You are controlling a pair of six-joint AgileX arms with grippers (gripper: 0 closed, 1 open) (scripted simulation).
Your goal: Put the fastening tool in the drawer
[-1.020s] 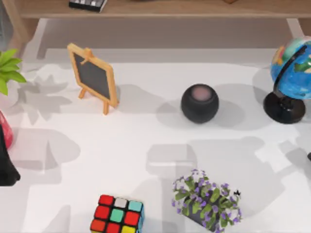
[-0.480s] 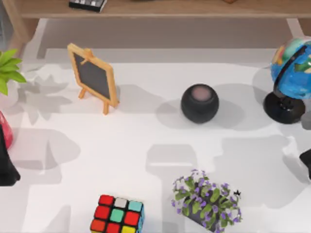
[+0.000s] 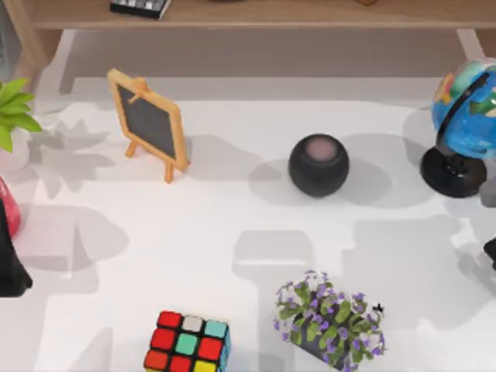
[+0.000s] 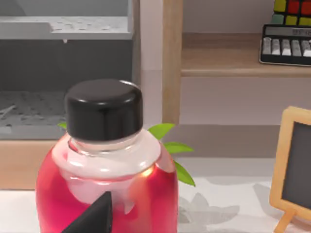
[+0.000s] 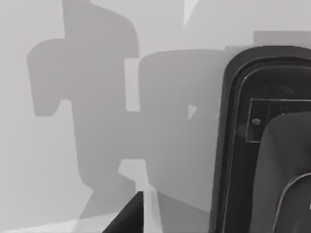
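Hanging at the left edge of the surface [image 3: 232, 209], the left end effector [image 3: 9, 267] sits beside a red bottle [image 4: 104, 184]; its opening cannot be told. At the right edge, the right end effector [image 3: 490, 249], likewise unreadable, is close to a black object [image 5: 265, 145], possibly the tool to stow. It is probably rigid and smooth, best pinched across its narrow body.

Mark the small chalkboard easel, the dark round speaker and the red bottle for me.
chalkboard easel [image 3: 149, 123], top view, on its dark slate face.
dark round speaker [image 3: 318, 166], top view, on its rounded body.
red bottle [image 4: 103, 108], left wrist view, on its black cap.
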